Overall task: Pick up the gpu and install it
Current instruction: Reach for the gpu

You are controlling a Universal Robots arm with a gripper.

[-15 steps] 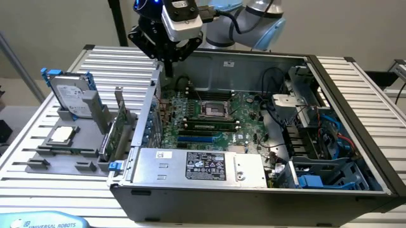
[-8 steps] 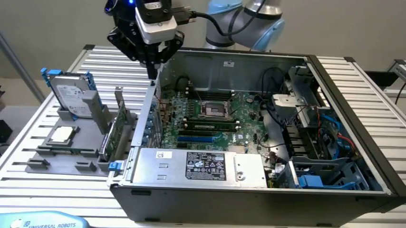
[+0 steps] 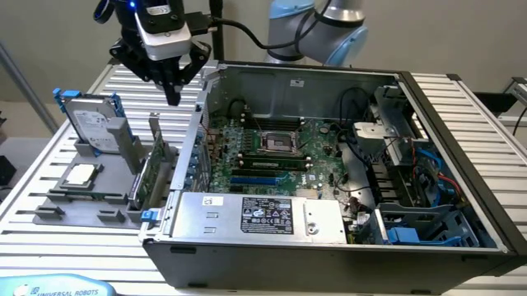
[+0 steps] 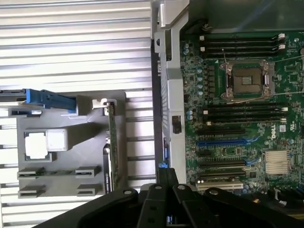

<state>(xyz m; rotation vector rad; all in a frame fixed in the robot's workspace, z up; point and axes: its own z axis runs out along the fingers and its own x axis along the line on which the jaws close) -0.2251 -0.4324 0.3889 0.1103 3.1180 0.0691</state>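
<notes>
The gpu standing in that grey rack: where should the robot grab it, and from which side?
Probably its free top edge, from straight above, pinching the two flat faces. The gpu stands thin and upright on its long edge in the grey holder, with the hard drive on one side and the computer case wall close on the other, leaving little room sideways.
</notes>
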